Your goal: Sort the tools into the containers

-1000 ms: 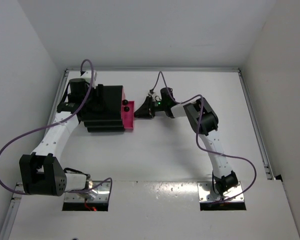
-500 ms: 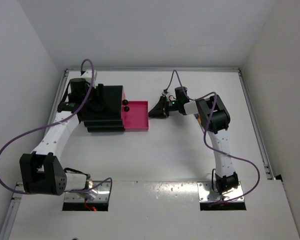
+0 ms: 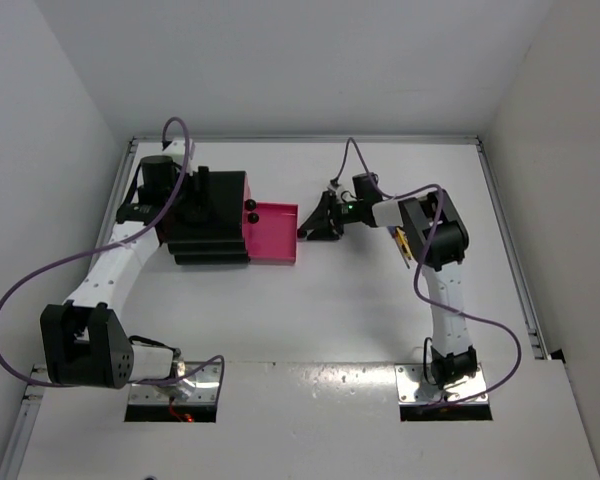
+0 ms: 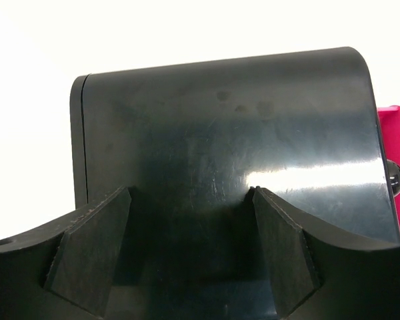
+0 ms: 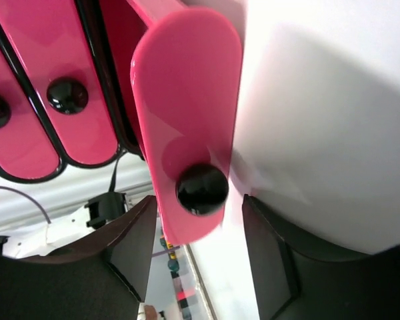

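Black cabinet at the left rear of the white tabletop, front facing right. Bottom drawer pulled out to the right, pink inside open to the overhead view. Other two drawers shut above it, each pink front carrying a round black knob.

Right gripper just off the open drawer's front, pointing left at it. From the right wrist: knob of that drawer between the two fingers, a gap on either side, no contact with either pad. Released: jaws spread around the knob without grasping it. Same view: pink front tilted across the picture, tabletop to its right, the two shut fronts to its left.

Left gripper over the cabinet's top, toward its back. From the left wrist: fingers well apart, glossy black top filling the space beyond them, nothing clamped between. Spread wide, grasping nothing. Contact between fingertips and top impossible to tell. Pink edge of the open drawer and one knob peeking past the top's right side.

Yellow sliver just beside the right arm's elbow, mostly in view, too small to name.
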`<action>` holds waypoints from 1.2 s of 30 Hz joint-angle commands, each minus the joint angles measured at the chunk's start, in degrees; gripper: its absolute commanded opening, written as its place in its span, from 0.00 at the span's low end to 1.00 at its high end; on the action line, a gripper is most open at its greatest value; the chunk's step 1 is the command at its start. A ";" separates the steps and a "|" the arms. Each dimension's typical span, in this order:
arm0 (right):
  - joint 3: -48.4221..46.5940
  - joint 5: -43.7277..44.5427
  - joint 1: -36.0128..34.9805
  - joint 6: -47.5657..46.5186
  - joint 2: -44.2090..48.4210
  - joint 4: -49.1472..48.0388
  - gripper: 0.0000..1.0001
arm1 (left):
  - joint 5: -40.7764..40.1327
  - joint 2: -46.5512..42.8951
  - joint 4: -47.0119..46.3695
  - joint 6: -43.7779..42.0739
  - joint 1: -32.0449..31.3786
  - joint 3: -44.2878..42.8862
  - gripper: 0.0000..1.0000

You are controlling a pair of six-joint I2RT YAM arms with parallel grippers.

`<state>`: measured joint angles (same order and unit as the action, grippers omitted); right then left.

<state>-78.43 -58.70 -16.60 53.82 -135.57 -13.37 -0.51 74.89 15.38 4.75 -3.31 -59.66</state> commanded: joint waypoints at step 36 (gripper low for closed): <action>-1.98 49.82 19.06 -65.42 20.43 42.81 0.33 | -8.19 -3.44 5.01 -1.85 -10.14 -2.13 1.00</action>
<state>-76.58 -10.09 2.55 -10.59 -115.77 30.72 -6.79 72.88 18.94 3.46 -13.17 -60.05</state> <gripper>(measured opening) 0.328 0.997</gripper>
